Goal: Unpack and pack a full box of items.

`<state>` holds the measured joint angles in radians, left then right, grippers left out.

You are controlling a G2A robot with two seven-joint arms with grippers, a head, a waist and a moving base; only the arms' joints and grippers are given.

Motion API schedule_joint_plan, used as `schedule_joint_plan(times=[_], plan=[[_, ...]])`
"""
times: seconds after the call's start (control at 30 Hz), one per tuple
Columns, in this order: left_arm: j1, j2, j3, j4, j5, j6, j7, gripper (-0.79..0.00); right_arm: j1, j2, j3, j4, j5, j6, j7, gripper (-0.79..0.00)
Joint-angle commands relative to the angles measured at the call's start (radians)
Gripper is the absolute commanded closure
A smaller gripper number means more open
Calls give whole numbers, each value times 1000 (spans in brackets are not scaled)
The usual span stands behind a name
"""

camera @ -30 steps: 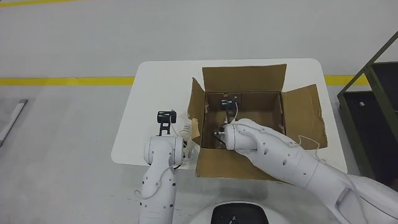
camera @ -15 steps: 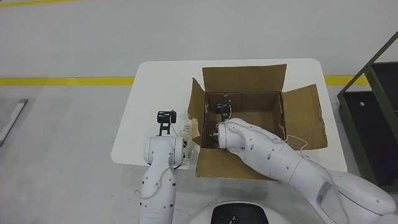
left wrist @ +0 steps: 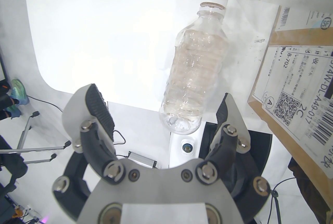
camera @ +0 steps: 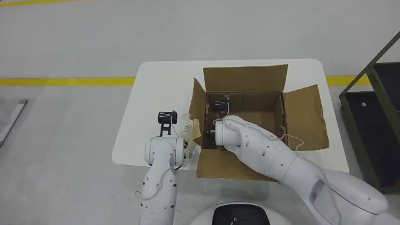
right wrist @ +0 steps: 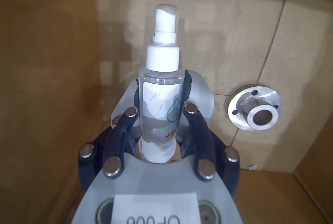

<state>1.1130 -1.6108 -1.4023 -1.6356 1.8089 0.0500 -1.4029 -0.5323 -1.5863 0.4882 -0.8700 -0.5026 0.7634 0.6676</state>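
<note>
An open cardboard box [camera: 306, 117] stands on the white table [camera: 156, 87]. My right arm [camera: 262, 150] reaches down into the box's left side. Inside the box, my right gripper [right wrist: 161, 87] is shut on a clear spray bottle [right wrist: 162, 53] with a white pump and a clear cap, held near a corner of the box. My left arm [camera: 164, 156] is at the table's front edge, left of the box. My left gripper [left wrist: 161, 102] is open over a clear plastic bottle [left wrist: 197, 66] with a white cap, which lies on the table beside the box's labelled wall [left wrist: 299, 74].
A round metal flange [right wrist: 253, 110] lies on the box floor beside the spray bottle. The box's flaps stand open on all sides. A dark green frame [camera: 375, 100] stands off the table's right end. The table's left part is bare.
My right arm has shifted a little to the left inside the box with the spray bottle. The left arm has not moved.
</note>
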Motion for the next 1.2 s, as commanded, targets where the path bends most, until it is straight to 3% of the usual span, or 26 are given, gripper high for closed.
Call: schedule_joint_plan(times=[0.0, 0.1, 0.23, 0.4, 0.53, 0.63, 0.97, 1.07, 1.17], plan=[[0, 0, 0, 0, 0, 0, 0, -785, -8, 13, 12, -39, -25, -8, 6, 0], [0, 0, 0, 0, 0, 0, 0, -785, -34, 51, 61, -141, -68, -23, 24, 0], [0, 0, 0, 0, 0, 0, 0, -785, -119, 136, 176, -353, -188, -57, 60, 0], [0, 0, 0, 0, 0, 0, 0, -785, -326, 255, 405, -730, -366, -139, 176, 0], [0, 0, 0, 0, 0, 0, 0, -785, -519, 316, 620, -1001, -386, -272, 242, 0], [0, 0, 0, 0, 0, 0, 0, -785, -597, 331, 716, -1070, -338, -334, 239, 0], [0, 0, 0, 0, 0, 0, 0, -785, -597, 331, 716, -1070, -338, -334, 239, 0], [0, 0, 0, 0, 0, 0, 0, -785, -609, 331, 734, -1095, -327, -368, 177, 0], [0, 0, 0, 0, 0, 0, 0, -785, -641, 341, 830, -1165, -337, -391, 133, 0]])
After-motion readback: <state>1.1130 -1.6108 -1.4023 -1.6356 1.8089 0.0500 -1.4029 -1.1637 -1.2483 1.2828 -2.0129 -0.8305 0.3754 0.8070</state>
